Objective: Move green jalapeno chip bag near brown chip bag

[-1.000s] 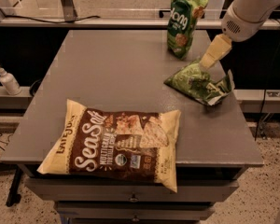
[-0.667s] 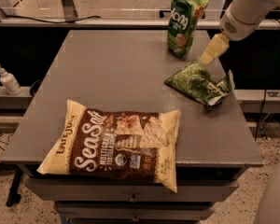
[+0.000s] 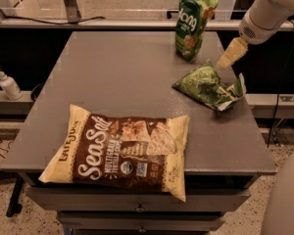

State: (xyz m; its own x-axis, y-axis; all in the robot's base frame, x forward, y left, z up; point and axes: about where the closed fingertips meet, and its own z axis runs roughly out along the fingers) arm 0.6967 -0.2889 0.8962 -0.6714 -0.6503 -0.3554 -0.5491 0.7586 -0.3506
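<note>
**Robot gripper beside a green chip bag on a grey table**

A white bottle (image 3: 9, 83) stands left of the table (image 3: 112, 72). The brown bag (image 3: 122, 151) lies flat at the front edge. A tall pouch (image 3: 193, 21) stands at the back right. The green bag (image 3: 208, 87) lies near the right edge, well apart from the brown bag. The gripper (image 3: 232, 53) is at its far end; it is open and holds nothing.
</note>
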